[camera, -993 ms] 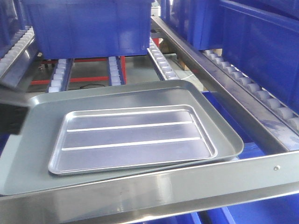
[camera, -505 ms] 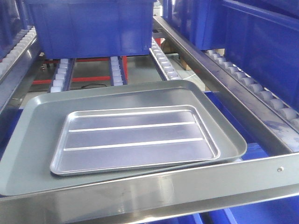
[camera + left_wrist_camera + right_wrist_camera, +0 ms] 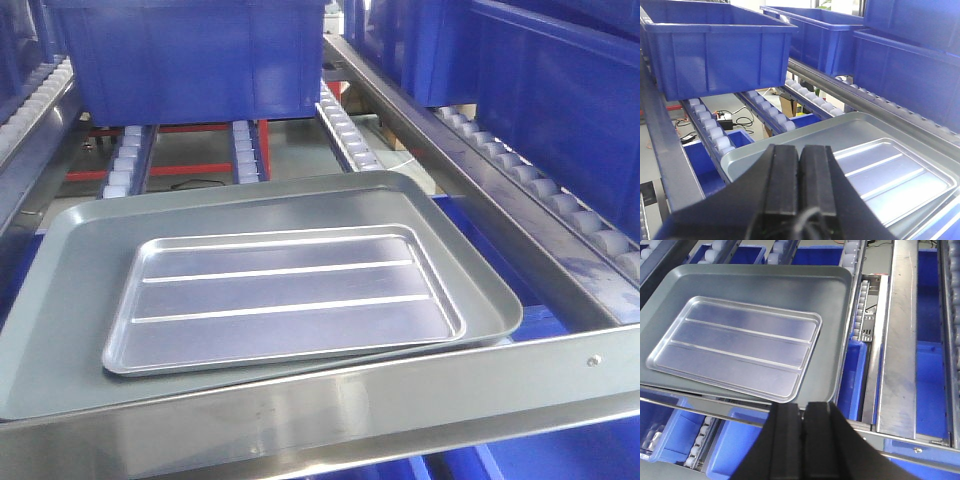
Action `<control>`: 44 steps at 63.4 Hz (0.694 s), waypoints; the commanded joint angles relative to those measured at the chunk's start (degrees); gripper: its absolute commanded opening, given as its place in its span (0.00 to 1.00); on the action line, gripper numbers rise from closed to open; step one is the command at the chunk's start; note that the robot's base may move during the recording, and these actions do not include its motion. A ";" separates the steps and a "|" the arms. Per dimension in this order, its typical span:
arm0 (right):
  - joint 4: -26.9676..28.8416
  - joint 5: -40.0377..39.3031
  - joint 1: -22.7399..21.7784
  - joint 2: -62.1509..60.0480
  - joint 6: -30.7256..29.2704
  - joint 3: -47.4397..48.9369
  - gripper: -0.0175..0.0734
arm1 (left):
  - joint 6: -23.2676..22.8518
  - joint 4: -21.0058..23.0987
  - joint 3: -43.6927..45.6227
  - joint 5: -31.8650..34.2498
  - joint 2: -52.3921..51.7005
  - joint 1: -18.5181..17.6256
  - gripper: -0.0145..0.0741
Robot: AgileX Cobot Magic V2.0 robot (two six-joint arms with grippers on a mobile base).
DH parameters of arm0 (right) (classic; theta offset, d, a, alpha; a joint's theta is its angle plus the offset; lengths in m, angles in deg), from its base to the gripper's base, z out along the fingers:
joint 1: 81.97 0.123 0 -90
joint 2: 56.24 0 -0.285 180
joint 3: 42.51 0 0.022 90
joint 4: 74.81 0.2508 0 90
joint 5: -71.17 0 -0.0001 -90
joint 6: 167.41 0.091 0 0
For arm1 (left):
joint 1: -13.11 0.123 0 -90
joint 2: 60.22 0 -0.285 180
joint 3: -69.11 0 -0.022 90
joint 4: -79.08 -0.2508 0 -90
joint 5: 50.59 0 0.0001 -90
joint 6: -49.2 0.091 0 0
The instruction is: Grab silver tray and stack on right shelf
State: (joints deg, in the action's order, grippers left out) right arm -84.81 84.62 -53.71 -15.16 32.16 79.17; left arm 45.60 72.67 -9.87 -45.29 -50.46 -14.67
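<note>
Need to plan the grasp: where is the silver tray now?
Front view, centre-left: the silver tray lies inside the larger grey tray, just behind the shelf's front bar.

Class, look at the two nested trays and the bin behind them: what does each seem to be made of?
Silver tray: likely stainless steel, shiny, reflective with bright ribs. Larger grey tray: probably metal, dull matte surface. Blue bin: apparently moulded plastic, uniform colour with a thick rim.

My black arm, beside the grey tray (image 3: 60, 300) a second ago, has left the front view; nothing else moved.
</note>
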 commanded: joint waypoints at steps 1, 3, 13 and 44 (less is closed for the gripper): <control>-0.74 -4.66 -0.25 -0.21 -0.44 1.68 0.25 | -0.14 0.45 -1.40 3.80 0.07 0.06 0.05; -0.74 -4.66 -0.25 -0.21 -0.44 1.68 0.25 | -0.14 0.45 -1.40 2.81 -0.70 0.06 0.05; -0.74 -4.54 -0.25 -0.21 -0.44 1.68 0.25 | -0.14 0.45 -1.40 -0.82 -3.36 1.87 0.05; -0.74 -3.78 -0.25 -0.21 -0.44 1.68 0.25 | -0.14 0.45 -1.40 -0.72 -3.36 3.05 0.05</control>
State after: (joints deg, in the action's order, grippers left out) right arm -84.81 85.07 -53.71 -15.16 32.16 79.17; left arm 45.60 72.72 -9.87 -50.91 -53.04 -11.70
